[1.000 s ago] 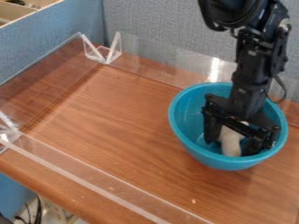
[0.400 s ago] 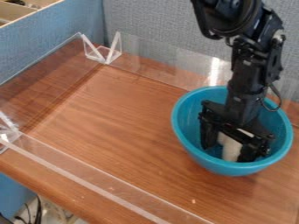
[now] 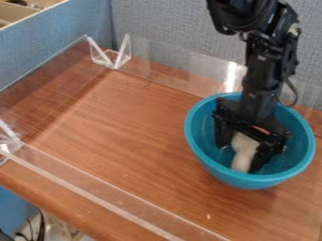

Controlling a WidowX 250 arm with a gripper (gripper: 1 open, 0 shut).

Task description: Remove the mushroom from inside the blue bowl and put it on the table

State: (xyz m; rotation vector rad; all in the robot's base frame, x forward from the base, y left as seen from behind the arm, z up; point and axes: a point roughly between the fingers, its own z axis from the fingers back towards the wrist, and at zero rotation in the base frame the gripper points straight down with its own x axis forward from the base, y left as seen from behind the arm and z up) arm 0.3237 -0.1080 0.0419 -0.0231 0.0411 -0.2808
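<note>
Mushroom (image 3: 243, 157) in blue bowl (image 3: 208, 151) | wood-grain table (image 3: 113, 122) | acrylic walls (image 3: 75, 179)

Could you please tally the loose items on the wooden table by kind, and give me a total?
Round glossy teal-blue plastic bowl: 1
Small cream-white toy mushroom, inside the bowl held between the black gripper jaws: 1
Total: 2

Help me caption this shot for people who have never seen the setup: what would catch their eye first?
The glossy blue bowl at the right of the reddish-brown table stands out first. A black robot arm reaches straight down into it, its gripper closed on the cream-white mushroom inside the bowl. Low clear acrylic walls edge the table.
</note>
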